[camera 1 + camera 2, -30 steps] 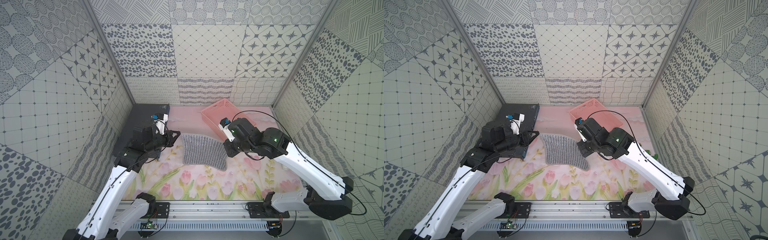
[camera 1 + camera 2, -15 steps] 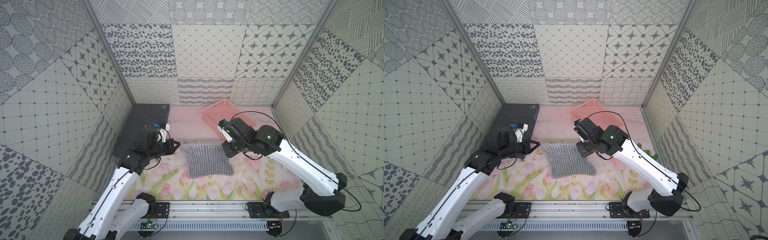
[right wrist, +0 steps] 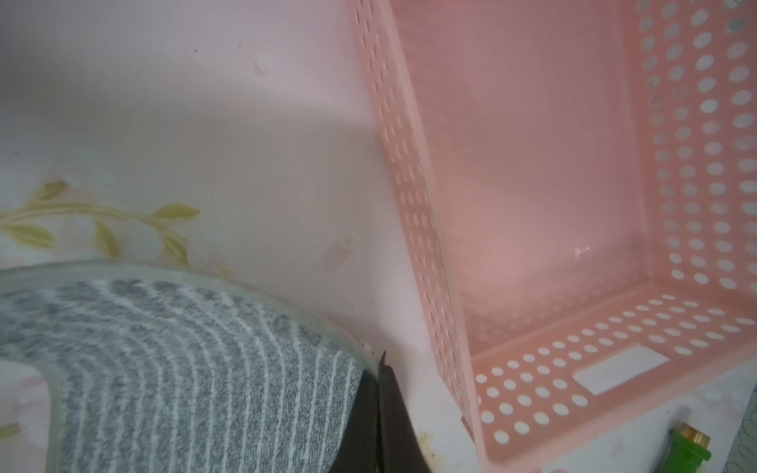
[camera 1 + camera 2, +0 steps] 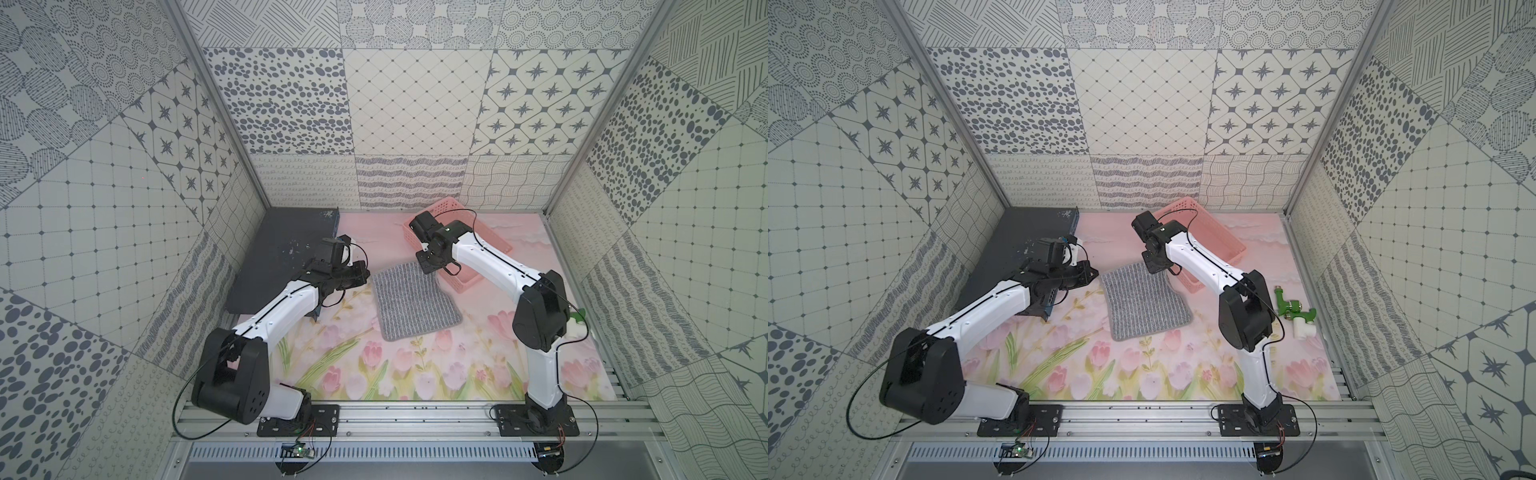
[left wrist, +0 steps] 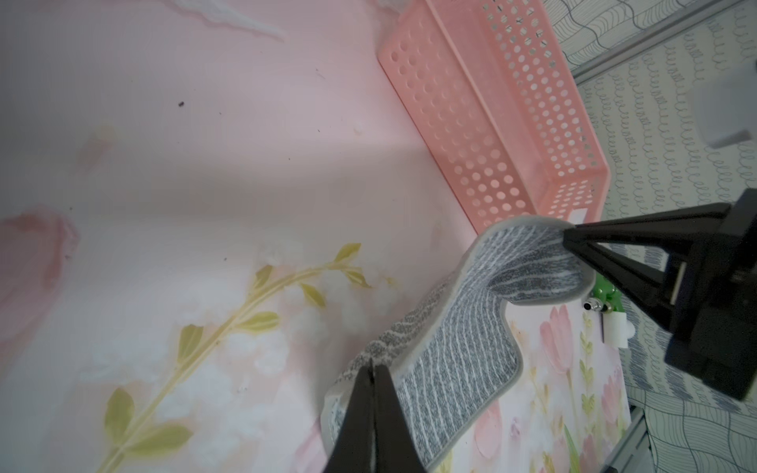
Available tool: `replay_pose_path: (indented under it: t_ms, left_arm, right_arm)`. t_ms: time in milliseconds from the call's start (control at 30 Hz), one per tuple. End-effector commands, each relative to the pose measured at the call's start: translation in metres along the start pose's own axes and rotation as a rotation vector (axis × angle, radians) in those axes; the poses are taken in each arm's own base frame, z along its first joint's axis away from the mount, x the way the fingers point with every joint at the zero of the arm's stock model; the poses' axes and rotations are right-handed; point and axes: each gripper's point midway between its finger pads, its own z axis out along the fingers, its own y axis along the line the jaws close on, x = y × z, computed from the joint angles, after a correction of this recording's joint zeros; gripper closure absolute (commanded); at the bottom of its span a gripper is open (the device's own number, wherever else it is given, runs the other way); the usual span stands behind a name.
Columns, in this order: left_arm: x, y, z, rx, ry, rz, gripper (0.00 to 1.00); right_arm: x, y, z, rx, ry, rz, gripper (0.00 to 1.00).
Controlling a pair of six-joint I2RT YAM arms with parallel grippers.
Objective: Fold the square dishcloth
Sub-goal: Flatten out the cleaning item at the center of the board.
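The square dishcloth [image 4: 415, 305] lies just beside the pink basket [image 5: 458, 135], with its near edge flat. It seems light, soft and floppy, so the corners are the best hold. At its far edge, the right gripper [image 3: 383, 362] pinches the corner next to the basket, and the left gripper [image 5: 372, 370] pinches the corner away from it.

The left hand [image 5: 372, 365] and right hand [image 5: 567, 241] each pinch a square dishcloth [image 5: 450, 360] corner
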Motion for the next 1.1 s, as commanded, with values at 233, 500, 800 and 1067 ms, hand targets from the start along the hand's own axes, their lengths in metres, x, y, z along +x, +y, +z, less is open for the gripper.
replay_pose_path:
  t_ms: [233,500,800,1067]
  left_arm:
    - [-0.066,0.026,0.045,0.004,-0.134,0.075,1.0]
    - [-0.077,0.06,0.039,-0.036,-0.134,-0.014,1.0]
    - [-0.069,0.065,0.055,-0.003,-0.089,-0.058,1.0]
    - [-0.065,0.07,0.058,-0.026,-0.061,-0.138,1.0]
  right_arm:
    - [-0.049,-0.028,0.047,0.048,-0.084,-0.01,1.0]
    - [-0.066,0.002,0.047,-0.144,-0.118,-0.036,0.85]
    - [-0.078,0.024,0.055,-0.213,-0.125,0.034,0.53]
    - [-0.067,0.031,0.044,-0.178,-0.115,0.056,0.46]
